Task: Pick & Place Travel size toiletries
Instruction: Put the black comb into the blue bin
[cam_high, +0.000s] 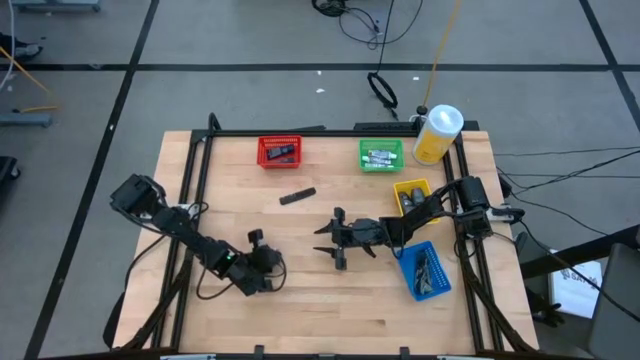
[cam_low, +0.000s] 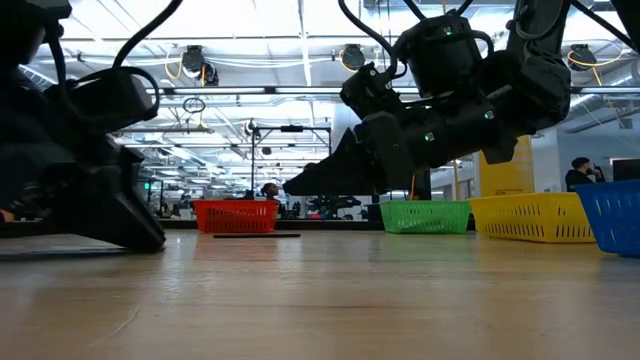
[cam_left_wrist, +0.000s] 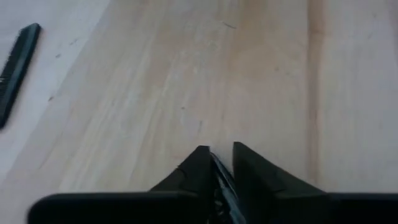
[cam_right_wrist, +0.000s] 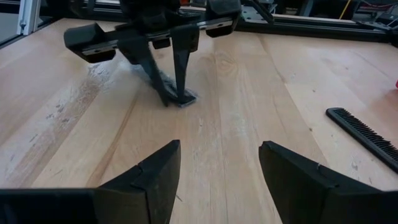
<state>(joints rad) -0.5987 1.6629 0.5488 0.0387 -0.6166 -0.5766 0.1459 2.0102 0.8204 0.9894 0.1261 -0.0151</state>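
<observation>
Wood table (cam_high: 330, 310), items listed from front edge to back.

1. Left gripper (cam_right_wrist: 176, 98): front of the table, left of centre, fingers pointing down and pressed together on a small silvery sachet (cam_right_wrist: 186, 98) that lies on the boards. The low, tip-first pinch suits so flat a thing; judged to be the pick step, with the sachet not yet lifted.
2. Blue bin (cam_high: 405, 262): front right, holding several toiletries (cam_high: 428, 268). Judged a drop point already in use.
3. Right gripper (cam_high: 322, 240): mid-table, above the boards, fingers spread and empty, facing the left gripper. Judged to be waiting clear of the pick, or placed to receive the sachet; which cannot be told.
4. Comb (cam_high: 297, 196): black, flat on the boards beyond both grippers, apart from all bins.
5. Yellow bin (cam_high: 412, 184): right side, partly under the right arm; dark grey items inside.
6. Red bin (cam_high: 262, 152): back row, left, one dark item inside.
7. Green bin (cam_high: 363, 155): back row, right of the red one, pale items inside.
8. Bottle (cam_high: 437, 133): yellow with white cap, back right corner, just beside the green bin.
</observation>
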